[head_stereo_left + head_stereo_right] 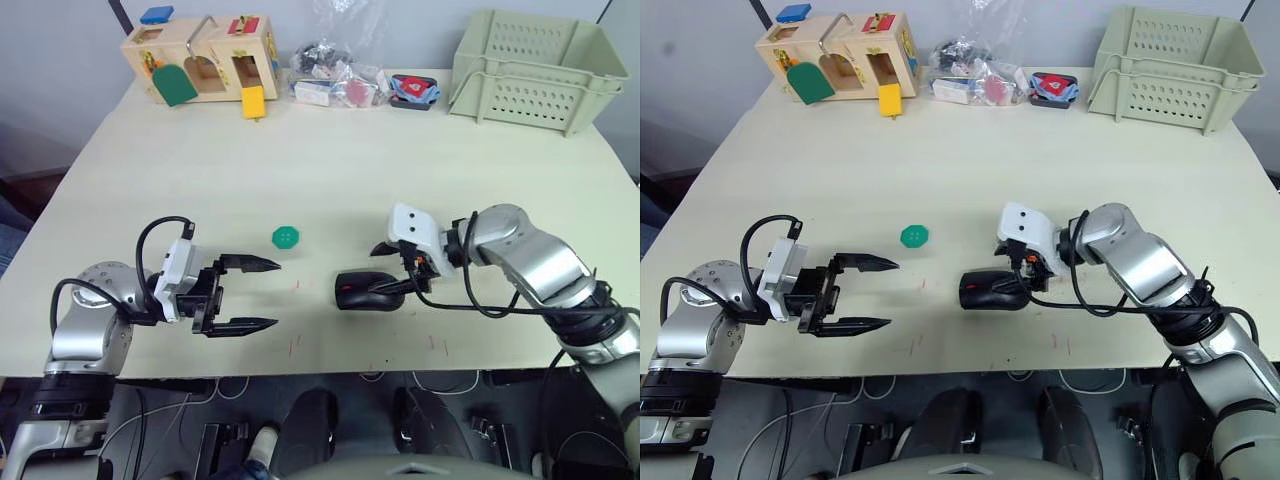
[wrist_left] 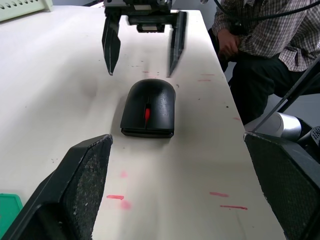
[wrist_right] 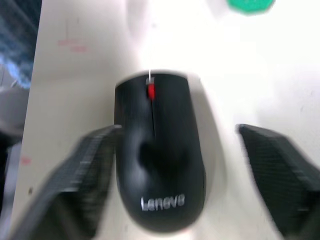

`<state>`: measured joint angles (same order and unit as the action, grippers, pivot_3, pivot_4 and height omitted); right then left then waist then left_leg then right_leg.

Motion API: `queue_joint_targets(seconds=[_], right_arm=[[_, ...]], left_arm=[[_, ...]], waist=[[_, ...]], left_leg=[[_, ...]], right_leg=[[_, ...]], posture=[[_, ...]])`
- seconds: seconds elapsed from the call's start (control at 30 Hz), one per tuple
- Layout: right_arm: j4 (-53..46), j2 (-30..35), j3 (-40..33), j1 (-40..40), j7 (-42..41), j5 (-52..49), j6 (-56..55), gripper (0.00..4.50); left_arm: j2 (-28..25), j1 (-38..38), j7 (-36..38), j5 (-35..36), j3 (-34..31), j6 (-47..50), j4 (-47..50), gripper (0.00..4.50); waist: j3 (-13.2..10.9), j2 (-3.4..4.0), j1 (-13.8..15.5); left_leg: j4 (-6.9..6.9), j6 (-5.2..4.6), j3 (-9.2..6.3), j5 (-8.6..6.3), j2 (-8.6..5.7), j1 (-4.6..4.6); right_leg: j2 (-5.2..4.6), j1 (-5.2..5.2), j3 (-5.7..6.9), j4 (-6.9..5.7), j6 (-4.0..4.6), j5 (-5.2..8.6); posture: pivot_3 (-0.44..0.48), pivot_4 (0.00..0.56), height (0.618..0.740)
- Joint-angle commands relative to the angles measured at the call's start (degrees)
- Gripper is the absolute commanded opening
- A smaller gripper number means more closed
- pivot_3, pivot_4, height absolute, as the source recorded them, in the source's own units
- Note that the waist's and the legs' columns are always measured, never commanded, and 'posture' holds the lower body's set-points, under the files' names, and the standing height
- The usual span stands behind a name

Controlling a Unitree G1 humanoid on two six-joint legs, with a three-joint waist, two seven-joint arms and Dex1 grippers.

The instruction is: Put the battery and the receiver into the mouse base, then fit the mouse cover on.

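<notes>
The mouse base [image 1: 362, 291] lies on the table's near middle, black with a red patch at its front. The smooth black mouse cover [image 3: 160, 200], lettered in white, sits over its whole top. Battery and receiver are hidden. My right gripper [image 1: 375, 272] is open, one finger on each side of the mouse's rear end, not closed on it. The left wrist view shows the same right gripper [image 2: 140, 73] just behind the mouse base [image 2: 148, 107]. My left gripper [image 1: 276, 294] is open and holds nothing, a short way to the left, pointing at the mouse.
A green octagonal disc [image 1: 287, 236] lies just beyond my left gripper. Along the far edge stand a wooden toy box [image 1: 200, 55], plastic bags [image 1: 335, 80] and a pale crate [image 1: 535, 70]. A seated person [image 2: 260, 30] is beside the table.
</notes>
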<state>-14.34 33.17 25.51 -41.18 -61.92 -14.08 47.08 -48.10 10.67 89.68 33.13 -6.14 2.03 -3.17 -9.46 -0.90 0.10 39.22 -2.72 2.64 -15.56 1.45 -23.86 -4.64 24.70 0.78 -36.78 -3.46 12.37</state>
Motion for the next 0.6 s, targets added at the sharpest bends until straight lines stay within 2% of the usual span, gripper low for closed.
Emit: queue_joint_targets(seconds=[0.03,0.6], right_arm=[[-2.15,-1.35,-0.63,0.16,1.48,-0.21,-1.5,1.9],[3.5,-10.47,7.69,-4.39,4.95,2.46,1.35,1.9]], left_arm=[[-0.22,0.07,1.81,0.46,-0.3,-0.38,1.65,4.5],[-0.14,-0.42,1.49,0.42,-0.42,-0.37,1.99,4.5]], waist=[[0.0,0.0,-0.16],[0.0,0.0,-0.89]], left_leg=[[0.0,0.0,0.0,0.0,0.0,0.0],[0.01,0.01,-0.03,0.01,0.01,0.03]], right_leg=[[0.0,0.0,0.0,-0.01,0.0,0.0],[0.02,0.0,-0.01,-0.06,0.0,0.0]], posture=[[0.0,0.15,0.74],[0.0,0.15,0.74]])
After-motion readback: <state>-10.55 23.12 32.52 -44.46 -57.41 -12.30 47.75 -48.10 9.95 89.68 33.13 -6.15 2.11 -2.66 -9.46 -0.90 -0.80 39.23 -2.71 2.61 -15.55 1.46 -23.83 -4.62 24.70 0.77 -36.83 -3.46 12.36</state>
